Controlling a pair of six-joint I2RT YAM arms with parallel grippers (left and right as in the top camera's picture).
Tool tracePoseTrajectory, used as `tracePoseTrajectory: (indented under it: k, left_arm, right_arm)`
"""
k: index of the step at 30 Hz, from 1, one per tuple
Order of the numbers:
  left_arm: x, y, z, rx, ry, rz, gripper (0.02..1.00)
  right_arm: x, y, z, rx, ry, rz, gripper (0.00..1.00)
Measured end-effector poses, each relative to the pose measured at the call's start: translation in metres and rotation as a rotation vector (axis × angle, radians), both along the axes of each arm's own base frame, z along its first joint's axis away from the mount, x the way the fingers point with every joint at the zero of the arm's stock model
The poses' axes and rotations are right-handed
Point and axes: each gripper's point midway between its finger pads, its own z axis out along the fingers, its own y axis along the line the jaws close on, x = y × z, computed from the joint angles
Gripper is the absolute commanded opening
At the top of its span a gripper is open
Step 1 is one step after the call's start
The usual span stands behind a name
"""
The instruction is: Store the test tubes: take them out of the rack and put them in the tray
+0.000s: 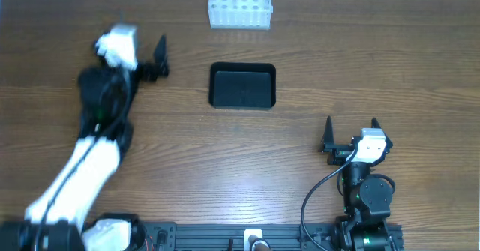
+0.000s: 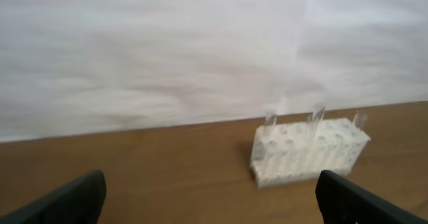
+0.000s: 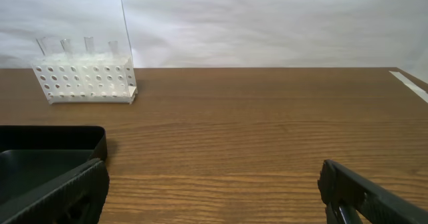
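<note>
The test tubes [image 3: 88, 45] stand upright in the white rack [image 1: 240, 10] at the worktop's [image 1: 405, 64] far side, with the black tray [image 1: 242, 86] just before it for a short carry. The left arm's jaws are spread and face the rack, seemingly for a first pick. The right arm's jaws are also spread and wait well back.

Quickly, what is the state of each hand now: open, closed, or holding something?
Left hand: open, holding nothing.
Right hand: open, holding nothing.
</note>
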Motion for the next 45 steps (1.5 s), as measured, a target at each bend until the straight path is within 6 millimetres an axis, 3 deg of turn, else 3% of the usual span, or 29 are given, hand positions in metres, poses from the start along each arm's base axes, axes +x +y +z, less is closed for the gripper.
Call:
tracePoseTrajectory:
  k: [4, 8, 11, 16, 24, 35, 45]
  left_arm:
    - [0.05, -0.027, -0.019, -0.008, 0.103, -0.004, 1.0]
    - [0.088, -0.054, -0.044, 0.011, 0.219, 0.006, 0.998]
    - [0.11, -0.07, -0.057, 0.021, 0.291, 0.024, 0.998]
    - [0.135, -0.082, -0.059, 0.019, 0.308, 0.045, 0.998]
    - [0.157, -0.086, -0.078, 0.007, 0.333, 0.066, 0.998]
    - [0.182, -0.115, -0.099, 0.016, 0.358, 0.044, 1.0]
    - [0.19, -0.122, -0.12, 0.009, 0.382, 0.043, 0.755]
  right_arm:
    - [0.0, 0.0, 0.0, 0.0, 0.0, 0.0, 0.993]
    - [0.0, 0.0, 0.0, -0.001, 0.0, 0.0, 0.993]
    - [0.0, 0.0, 0.0, 0.0, 0.0, 0.0, 0.991]
    - [0.0, 0.0, 0.0, 0.0, 0.0, 0.0, 0.993]
    - [0.0, 0.0, 0.0, 0.0, 0.0, 0.0, 0.991]
    - [0.0, 0.0, 0.0, 0.0, 0.0, 0.0, 0.991]
    - [0.0, 0.0, 0.0, -0.001, 0.0, 0.0, 0.991]
